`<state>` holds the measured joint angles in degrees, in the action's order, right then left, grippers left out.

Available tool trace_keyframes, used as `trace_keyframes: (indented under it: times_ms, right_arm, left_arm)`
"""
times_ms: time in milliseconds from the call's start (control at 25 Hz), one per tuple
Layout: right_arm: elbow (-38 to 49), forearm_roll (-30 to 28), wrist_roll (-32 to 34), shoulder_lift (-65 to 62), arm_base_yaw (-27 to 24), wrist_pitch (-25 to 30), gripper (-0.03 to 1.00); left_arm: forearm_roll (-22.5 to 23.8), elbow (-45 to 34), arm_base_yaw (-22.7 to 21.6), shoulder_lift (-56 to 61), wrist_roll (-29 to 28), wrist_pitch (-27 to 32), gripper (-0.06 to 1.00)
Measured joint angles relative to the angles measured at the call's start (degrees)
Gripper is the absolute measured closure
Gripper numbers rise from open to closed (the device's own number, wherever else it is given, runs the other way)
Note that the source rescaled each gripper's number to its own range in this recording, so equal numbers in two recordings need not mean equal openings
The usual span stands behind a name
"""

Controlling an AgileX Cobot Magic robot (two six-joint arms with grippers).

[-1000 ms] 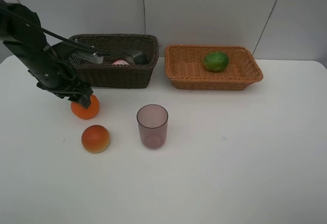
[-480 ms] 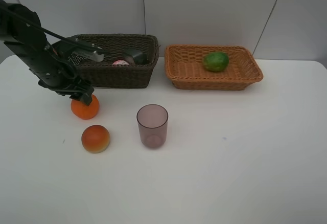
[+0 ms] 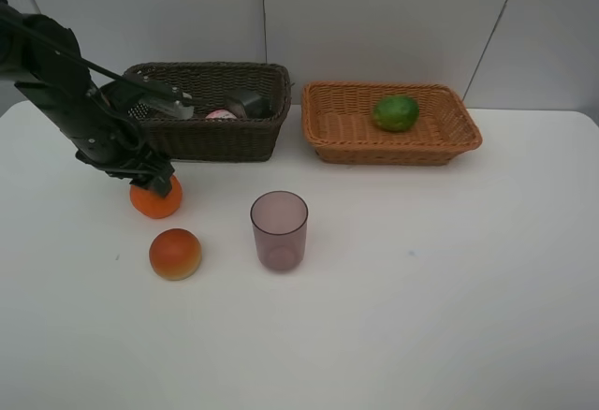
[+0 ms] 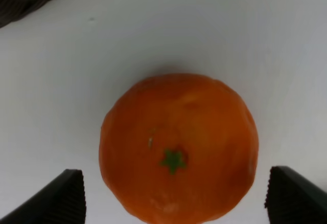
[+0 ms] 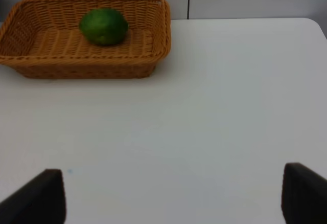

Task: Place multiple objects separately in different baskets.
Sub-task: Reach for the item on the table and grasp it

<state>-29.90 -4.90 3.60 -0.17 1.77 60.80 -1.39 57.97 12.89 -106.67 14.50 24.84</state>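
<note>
Left gripper (image 4: pixel 179 196) hung spread over tangerine (image 4: pixel 179 147): grasp step. Next, likely: pinch, lift toward tan basket (image 3: pixel 393 153), 2 o'clock. Right gripper (image 5: pixel 173 198) spread, empty.

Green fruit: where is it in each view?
Exterior high: green fruit upper right of centre, inside the tan basket.
Left wrist: not in it; only the tangerine shows.
Right wrist: green fruit inside the same tan basket.
Shared landmark: the tan basket, seen in the exterior high and right wrist views.
</note>
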Motion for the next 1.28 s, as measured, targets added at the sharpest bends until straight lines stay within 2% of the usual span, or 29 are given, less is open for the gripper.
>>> trace_keyframes:
  times_ms: [1280]
  right_arm:
    - [0.0, 0.0, 0.0, 0.0, 0.0, 0.0, 0.03]
  left_arm:
    - [-0.18, 0.6, 0.0, -5.44, 0.64, -3.65, 0.01]
